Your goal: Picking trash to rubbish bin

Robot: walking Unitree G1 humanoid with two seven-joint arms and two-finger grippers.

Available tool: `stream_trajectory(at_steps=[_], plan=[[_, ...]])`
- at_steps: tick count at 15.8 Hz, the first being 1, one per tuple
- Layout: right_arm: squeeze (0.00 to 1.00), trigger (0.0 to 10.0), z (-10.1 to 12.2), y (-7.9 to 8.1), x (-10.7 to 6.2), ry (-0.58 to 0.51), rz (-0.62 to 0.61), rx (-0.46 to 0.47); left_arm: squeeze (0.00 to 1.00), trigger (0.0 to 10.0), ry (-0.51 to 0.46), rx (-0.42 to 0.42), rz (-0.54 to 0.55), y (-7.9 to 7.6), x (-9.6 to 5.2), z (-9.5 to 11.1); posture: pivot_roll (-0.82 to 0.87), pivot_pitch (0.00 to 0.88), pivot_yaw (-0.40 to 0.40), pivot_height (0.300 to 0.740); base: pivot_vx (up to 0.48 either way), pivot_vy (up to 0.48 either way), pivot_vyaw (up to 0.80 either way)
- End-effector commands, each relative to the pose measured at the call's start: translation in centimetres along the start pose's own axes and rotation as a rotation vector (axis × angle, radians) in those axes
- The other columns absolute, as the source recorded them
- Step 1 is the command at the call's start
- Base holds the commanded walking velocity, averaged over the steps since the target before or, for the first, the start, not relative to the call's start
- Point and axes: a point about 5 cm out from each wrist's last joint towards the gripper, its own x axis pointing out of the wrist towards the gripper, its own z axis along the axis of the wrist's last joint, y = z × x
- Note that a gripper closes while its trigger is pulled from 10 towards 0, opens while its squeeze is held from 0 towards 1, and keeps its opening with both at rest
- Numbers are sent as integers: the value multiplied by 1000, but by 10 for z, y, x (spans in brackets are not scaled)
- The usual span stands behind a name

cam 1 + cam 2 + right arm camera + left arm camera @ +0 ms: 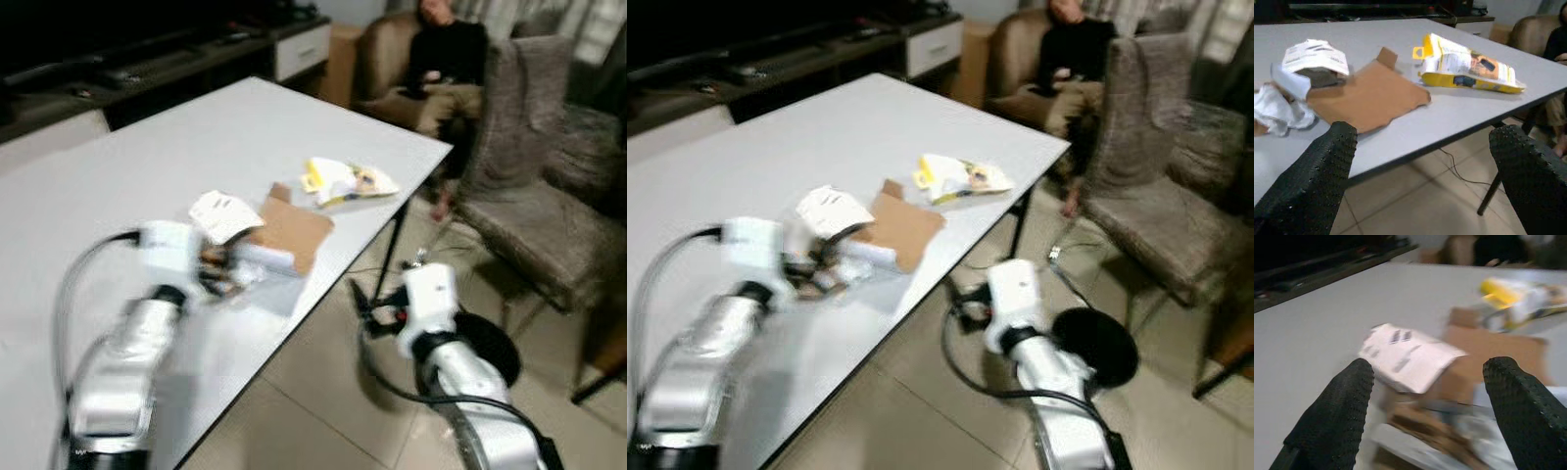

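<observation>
The left gripper [235, 262] is over the bench [118, 186], right at the pile of trash: a white paper [223, 214], a brown card [292, 231] and some crumpled wrap [1278, 105]. Its fingers are spread wide, with the paper and wrap between them, but the picture is blurry, so I can't be sure it touches anything. To do this well, it should go low, close on the soft wrap and lift slowly so nothing falls. The yellow packet [345, 181] lies near the bench's far edge. The right gripper [367, 305], also wide, hangs off the bench above the floor, beside a dark round thing [490, 345] that may be the bin. A chair [549, 176] and a seated person [446, 59] are close, so swings should stay small.
</observation>
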Motion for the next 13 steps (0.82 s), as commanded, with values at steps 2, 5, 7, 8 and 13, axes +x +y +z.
stream_trajectory(at_steps=[2, 5, 7, 8, 13], plan=[[0, 10000, -1, -8, -4, 9, -31, -14, 361, 10000, 22, -59, 17, -2, 4, -2, -14, 0, -5, 740, 0, 0, 0], [0, 10000, -2, -3, -2, 21, -1, -17, 1000, 10000, 161, -91, 29, 2, 10, -16, -9, 0, 2, 740, 0, 0, 0], [0, 10000, -2, 6, -5, 26, 75, -16, 1000, 10000, 192, -75, 83, 10, 15, -19, -11, 0, 8, 740, 0, 0, 0], [0, 10000, 0, 12, -7, 14, 131, -5, 1000, 10000, 198, -79, 107, 14, 18, -20, -12, 0, 10, 740, 0, 0, 0], [0, 10000, 5, 28, -17, 24, 334, 8, 1000, 10000, 208, -230, 15, 4, 32, -25, -17, 0, 13, 740, 0, 0, 0]])
